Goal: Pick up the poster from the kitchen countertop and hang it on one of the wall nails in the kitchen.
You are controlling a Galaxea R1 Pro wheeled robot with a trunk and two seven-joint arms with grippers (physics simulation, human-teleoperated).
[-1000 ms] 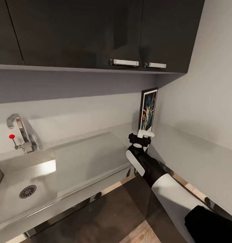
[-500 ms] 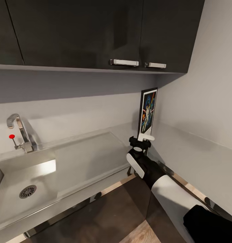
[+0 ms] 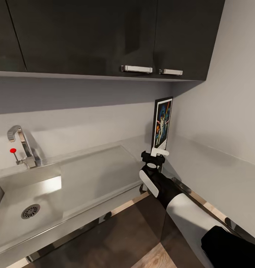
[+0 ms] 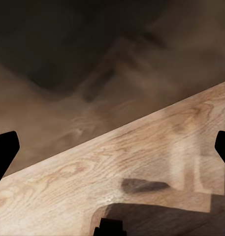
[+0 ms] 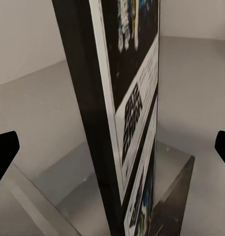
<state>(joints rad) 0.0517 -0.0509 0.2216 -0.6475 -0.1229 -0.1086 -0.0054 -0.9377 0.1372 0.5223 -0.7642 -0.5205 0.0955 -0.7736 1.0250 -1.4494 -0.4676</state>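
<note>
The right gripper sits at the poster's bottom edge, fingers spread wide: in the right wrist view the dark fingertips stand far out on either side of the poster, clear of it. The poster stands upright in the back corner of the countertop, where the two walls meet, under the black cabinets. Its lower edge appears to rest on the steel. Along the countertop's other leg lie the sink and tap. The left gripper hangs spread too, over wood floor, gripping nothing.
</note>
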